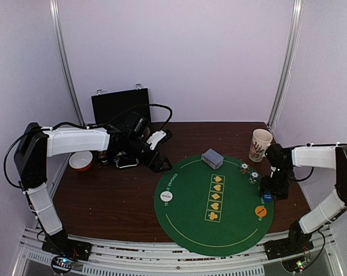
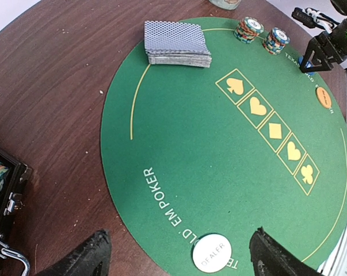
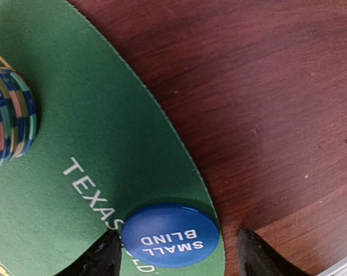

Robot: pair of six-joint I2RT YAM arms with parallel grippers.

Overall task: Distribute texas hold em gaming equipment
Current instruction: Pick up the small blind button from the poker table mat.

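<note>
- Right wrist view: the blue SMALL BLIND disc (image 3: 170, 234) lies flat, lettering up, right at the rim of the green poker mat (image 3: 75, 115). Its outer side sits by the brown table (image 3: 265, 86).
- Your right gripper (image 3: 179, 246) straddles that disc with its jaws spread. One finger (image 3: 101, 261) sits right at the disc's edge. The other finger (image 3: 259, 259) has a sliver of table between it and the disc, so it is not pinching.
- Same view: a multicoloured chip stack (image 3: 9, 118) stands on the mat, apart from the disc.
- Top view: a second stack (image 1: 244, 168) stands just beside the first, both near the mat's right rim and close to your right gripper.
- The orange disc (image 1: 260, 211) lies flat on the mat, nearer the arm bases and apart from the blue one.
- The deck of grey-blue-backed cards (image 2: 176, 43) is squared up and face down at the mat's far edge.
- The white DEALER disc (image 2: 212, 253) lies on the mat's left rim. In the left wrist view it shows between your left fingers.
- Your left gripper (image 2: 180, 252) hangs above that rim with its jaws wide apart and nothing in them.
- The black chip case (image 2: 6, 195) lies open on the table left of the mat, with chips visible inside.
- A cream printed mug (image 1: 259, 145) stands upright on the table just off the mat's far right rim.
- A small orange-and-white bowl (image 1: 80, 160) sits on the table's left side.
</note>
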